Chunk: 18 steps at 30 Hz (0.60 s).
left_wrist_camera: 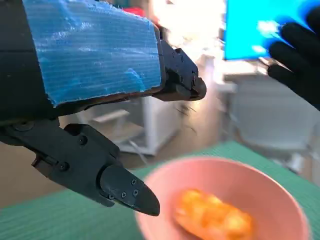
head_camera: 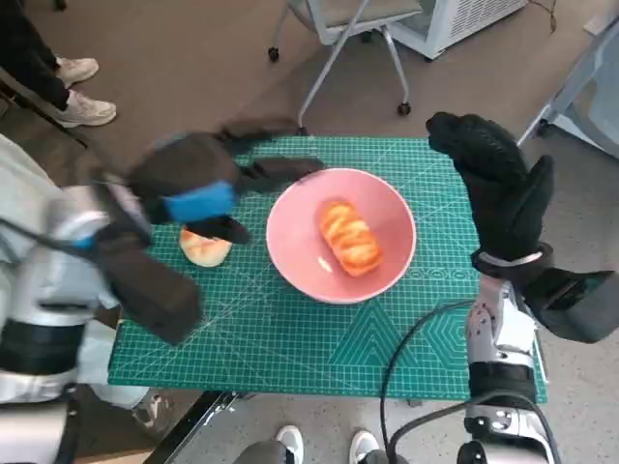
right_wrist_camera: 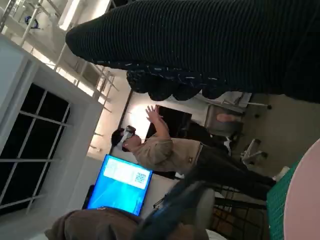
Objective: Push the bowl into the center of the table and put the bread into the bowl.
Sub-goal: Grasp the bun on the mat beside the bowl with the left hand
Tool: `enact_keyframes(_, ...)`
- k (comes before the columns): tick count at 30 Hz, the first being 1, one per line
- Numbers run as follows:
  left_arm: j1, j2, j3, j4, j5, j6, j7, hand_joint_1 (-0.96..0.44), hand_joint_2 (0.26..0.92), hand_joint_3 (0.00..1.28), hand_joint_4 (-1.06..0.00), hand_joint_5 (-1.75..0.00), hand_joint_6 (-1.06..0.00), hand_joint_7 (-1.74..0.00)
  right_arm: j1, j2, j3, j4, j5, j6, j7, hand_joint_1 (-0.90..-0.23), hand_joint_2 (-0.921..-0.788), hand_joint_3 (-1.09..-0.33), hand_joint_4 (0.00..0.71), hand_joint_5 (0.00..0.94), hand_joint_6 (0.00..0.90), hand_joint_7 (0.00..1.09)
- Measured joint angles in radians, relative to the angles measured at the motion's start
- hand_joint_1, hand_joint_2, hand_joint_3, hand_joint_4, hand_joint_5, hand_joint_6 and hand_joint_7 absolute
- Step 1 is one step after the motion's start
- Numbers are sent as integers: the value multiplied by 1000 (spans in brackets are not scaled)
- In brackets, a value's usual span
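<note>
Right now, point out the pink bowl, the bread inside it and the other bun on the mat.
pink bowl [head_camera: 295,242], head view, bare inner wall.
bread in the bowl [head_camera: 349,238], head view, middle of its crust.
bun on the mat [head_camera: 204,249], head view, its visible top.

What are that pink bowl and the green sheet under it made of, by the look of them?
The pink bowl looks like smooth plastic or glazed ceramic: even colour and a soft sheen, though I cannot tell which. The green sheet looks like a matte rubbery cutting mat, printed with pale grid lines.

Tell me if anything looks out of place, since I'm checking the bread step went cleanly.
One bread lies in the pink bowl, but a second bread roll sits on the green mat beside the bowl, under the left hand.
</note>
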Motion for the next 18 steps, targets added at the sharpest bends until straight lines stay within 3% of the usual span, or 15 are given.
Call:
enact_keyframes(10, 91, 68, 53, -1, -8, 63, -7, -296, 729, 2, -160, -1, -327, 0, -1, 0, 0, 4, 0, 0, 5, -663, -921, -705, 174, 0, 80, 477)
enact_keyframes(18, 108, 95, 46, 3, 5, 123, -50, 43, 672, 6, -162, -1, -314, -1, -7, 0, 2, 17, 0, 0, 15, -671, -921, -708, 172, 0, 75, 482)
